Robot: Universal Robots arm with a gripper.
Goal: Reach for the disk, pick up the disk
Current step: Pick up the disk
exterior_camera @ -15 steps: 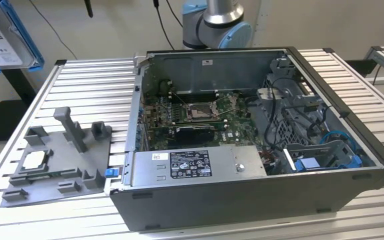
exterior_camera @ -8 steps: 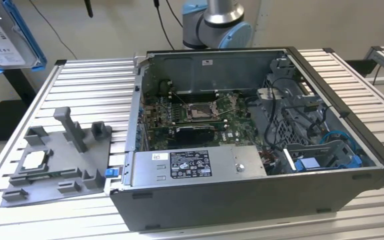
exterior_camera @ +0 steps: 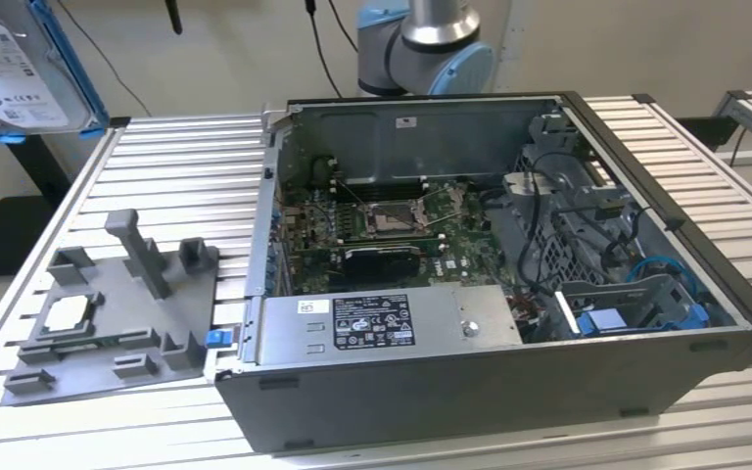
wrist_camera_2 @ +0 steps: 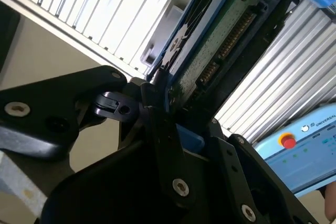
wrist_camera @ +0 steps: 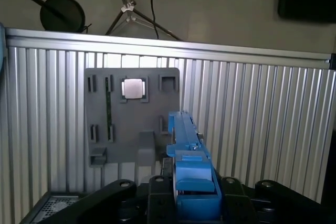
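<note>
The gripper, nearest the lens in the second wrist view, is clamped on the disk, aloft above the slatted table; pick-up looks complete, needing only a steady grip.

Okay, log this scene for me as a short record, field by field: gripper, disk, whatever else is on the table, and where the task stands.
gripper: shut on the disk's edge
disk: in the air, clear of the table, at the exterior view's upper left, label toward that camera
blue bracket: framing the disk
grey tray: lying on the slatted table, at the exterior view's left
silver chip: seated in the grey tray
computer case: open, on the table, motherboard exposed
task state: disk grasped and off the table
</note>
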